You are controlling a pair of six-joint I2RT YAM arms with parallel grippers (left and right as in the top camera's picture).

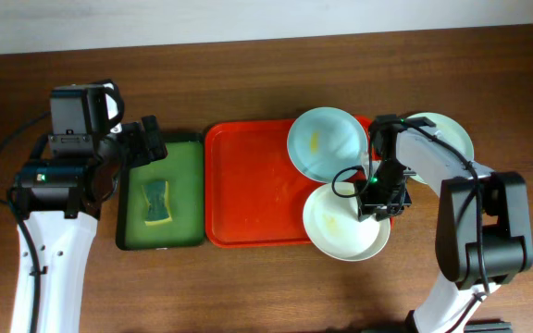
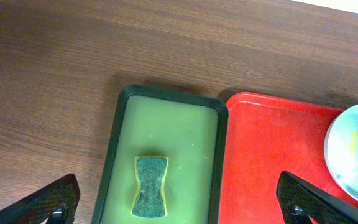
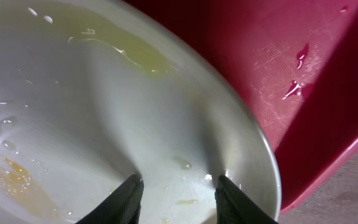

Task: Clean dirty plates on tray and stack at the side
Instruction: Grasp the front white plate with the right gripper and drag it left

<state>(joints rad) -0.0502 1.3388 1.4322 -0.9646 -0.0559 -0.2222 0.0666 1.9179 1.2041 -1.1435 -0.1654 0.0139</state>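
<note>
While the right pincer [image 3: 178, 183] hangs low over the white plate [image 1: 336, 227] — fingers apart, tips close to its wet, yellow-smeared surface — that plate sits at the red tray's [image 1: 248, 185] lower right corner in the overhead view, overhanging the rim. One mint-blue plate [image 1: 320, 139], streaked yellow, lies at the tray's upper right corner; a second mint-blue plate [image 1: 447, 129] rests just beyond on the desk [image 1: 248, 83], partly hidden by the arm. The left pincer [image 2: 176, 185] hovers, spread wide, above a green tray [image 1: 188, 176] holding a sponge [image 1: 158, 202].
</note>
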